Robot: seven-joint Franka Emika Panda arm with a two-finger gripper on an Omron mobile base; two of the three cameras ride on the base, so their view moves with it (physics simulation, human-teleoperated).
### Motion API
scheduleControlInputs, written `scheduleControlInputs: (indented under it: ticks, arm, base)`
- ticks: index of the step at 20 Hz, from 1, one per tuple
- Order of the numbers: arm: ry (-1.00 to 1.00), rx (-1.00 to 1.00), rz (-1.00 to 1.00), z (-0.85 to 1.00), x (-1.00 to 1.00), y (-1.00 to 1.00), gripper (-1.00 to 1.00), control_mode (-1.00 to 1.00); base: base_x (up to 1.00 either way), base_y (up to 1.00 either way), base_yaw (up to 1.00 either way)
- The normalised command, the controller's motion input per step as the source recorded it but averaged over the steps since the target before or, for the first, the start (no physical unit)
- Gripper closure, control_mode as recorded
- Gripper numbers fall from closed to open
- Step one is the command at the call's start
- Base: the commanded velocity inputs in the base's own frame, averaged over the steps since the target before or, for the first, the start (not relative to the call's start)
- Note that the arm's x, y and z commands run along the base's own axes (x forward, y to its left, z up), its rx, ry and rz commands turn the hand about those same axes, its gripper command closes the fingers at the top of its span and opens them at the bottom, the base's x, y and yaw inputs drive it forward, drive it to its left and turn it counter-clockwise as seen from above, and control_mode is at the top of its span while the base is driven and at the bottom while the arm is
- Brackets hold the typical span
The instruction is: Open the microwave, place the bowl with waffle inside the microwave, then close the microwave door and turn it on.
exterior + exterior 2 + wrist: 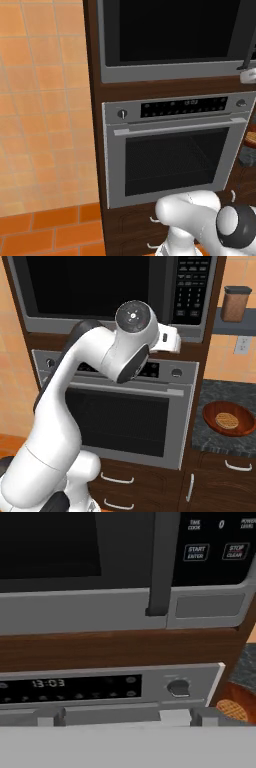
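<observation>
White arm segments rise nearest, bending up in front of the steel oven and ending in the hand, which hovers just below the microwave's lower edge, close to the foot of the door handle. Its fingers stand spread as wide as they go and hold nothing.

To the right, on the dark stone surface, sits the bowl, a shallow reddish-brown dish with a round golden waffle lying in its middle. It is untouched and well apart from the hand.

Farther back and higher up is the microwave, built into the brown cabinet above the oven. The microwave door is a wide black glass panel in a grey frame, and it looks fully closed; the dark vertical bar handle runs down its right side, next to the keypad with its start and stop buttons.

Opening the door appears to be the step in hand. Next, I'd expect the hand to rise a little, bracket that bar, pinch it and swing the door outward.
</observation>
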Motion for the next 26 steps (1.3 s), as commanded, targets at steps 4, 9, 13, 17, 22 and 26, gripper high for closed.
scheduleControlInputs:
  ticks: [4,9,13,17,22,26]
  arm:
    - [-0.04,0.0,0.0,0.58,0.39,-0.29,-1.0,-1.0]
    - [-0.03,0.0,0.0,0.36,0.28,-0.19,-1.0,-1.0]
    - [-0.06,0.0,0.0,0.05,0.36,-0.1,-1.0,-1.0]
    - [-0.18,0.0,0.0,0.0,0.44,-0.05,-1.0,-1.0]
    - [-0.18,0.0,0.0,0.0,0.43,-0.01,-1.0,-1.0]
    - [-0.03,0.0,0.0,0.0,0.23,-0.01,-1.0,-1.0]
  base:
    - [0.0,0.0,0.0]
    - [0.0,0.0,0.0]
    - [0.0,0.0,0.0]
    - [0.0,0.0,0.0]
    - [0.0,0.0,0.0]
    - [0.0,0.0,0.0]
